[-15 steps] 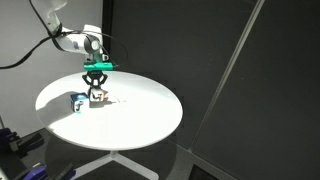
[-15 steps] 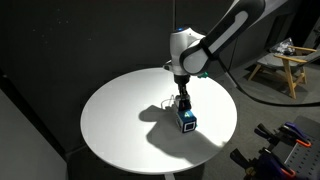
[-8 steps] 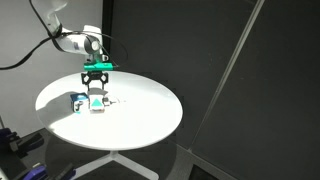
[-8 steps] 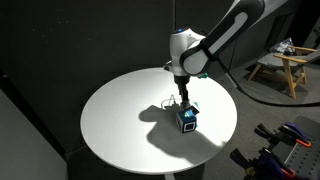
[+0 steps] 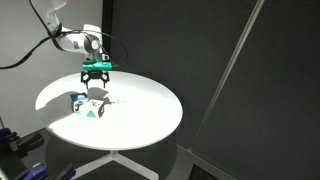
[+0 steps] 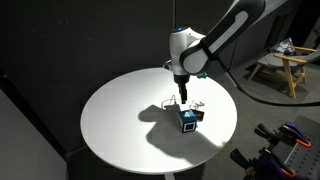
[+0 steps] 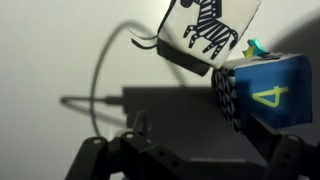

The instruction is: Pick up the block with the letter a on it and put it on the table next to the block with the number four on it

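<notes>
Two small cubes side by side on round white table (image 5: 140, 112), teal-and-white letter-A block (image 5: 95, 109) tilted, zebra face upward, blue number-four block (image 7: 270, 95) slightly skewed, gripper (image 5: 96, 78) above, jaws apart, empty

A block (image 5: 93, 111) | just beside 4 block (image 5: 76, 101) | both on table (image 5: 140, 115) | pincer (image 5: 96, 80) above them

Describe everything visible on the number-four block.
The block with the number four is a small cube, apparently soft cloth. In the wrist view one blue face bears a yellow-green 4; the adjoining side is white with dark triangles. It rests on the white table. The block with the letter a, zebra face showing, leans by its corner; contact is unclear. The open gripper is clear of it.
</notes>
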`<action>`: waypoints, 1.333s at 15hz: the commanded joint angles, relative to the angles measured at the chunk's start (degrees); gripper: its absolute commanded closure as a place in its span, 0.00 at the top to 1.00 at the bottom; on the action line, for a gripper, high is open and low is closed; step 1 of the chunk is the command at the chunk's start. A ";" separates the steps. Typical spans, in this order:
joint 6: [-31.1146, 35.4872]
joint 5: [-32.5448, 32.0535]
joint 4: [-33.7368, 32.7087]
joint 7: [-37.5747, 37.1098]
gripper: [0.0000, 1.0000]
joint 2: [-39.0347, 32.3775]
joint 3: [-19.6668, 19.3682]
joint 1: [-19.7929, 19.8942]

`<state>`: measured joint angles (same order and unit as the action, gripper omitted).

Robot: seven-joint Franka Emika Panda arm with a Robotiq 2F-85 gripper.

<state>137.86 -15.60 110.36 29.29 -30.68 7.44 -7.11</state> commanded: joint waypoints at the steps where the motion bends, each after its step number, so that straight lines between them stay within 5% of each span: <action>1: -1.30 -0.49 1.43 -6.58 1.00 3.42 -0.66 -0.80; 10: -6.06 1.83 6.56 -23.48 1.00 12.63 -1.80 -0.90; 20: -13.60 11.60 15.71 -27.15 1.00 26.79 -2.82 2.37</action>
<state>125.51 -6.23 122.11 3.87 -9.36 5.16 -5.64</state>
